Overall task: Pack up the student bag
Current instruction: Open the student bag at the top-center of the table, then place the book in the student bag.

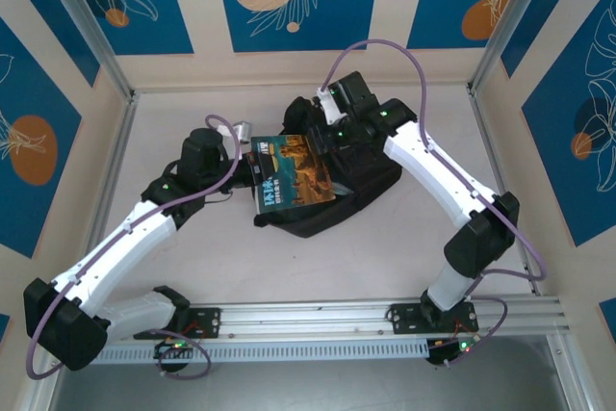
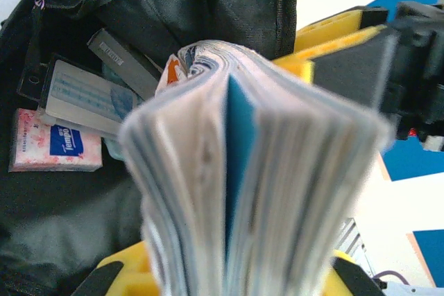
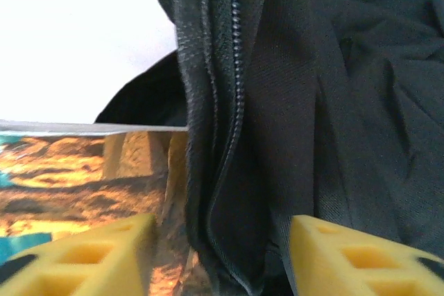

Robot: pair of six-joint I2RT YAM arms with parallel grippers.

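The student bag (image 1: 366, 190), a soft black backpack, lies in the middle of the table. Over its left part tilts a thick book (image 1: 294, 172) with a teal and orange cover. My left gripper (image 1: 251, 165) is shut on the book's left edge. In the left wrist view the book's pages (image 2: 229, 171) fan out between the yellow fingers (image 2: 128, 275). My right gripper (image 1: 328, 136) is at the bag's far rim. In the right wrist view its jaws stand apart, open, around the bag's zipper edge (image 3: 236, 136), with a gap at the left finger (image 3: 90, 258).
Inside the bag lie a pink tissue pack (image 2: 55, 149), a pale blue card (image 2: 83, 95) and a grey bar (image 2: 121, 60). White table (image 1: 192, 267) runs around the bag, with walls on three sides and a metal rail (image 1: 385, 315) at the near edge.
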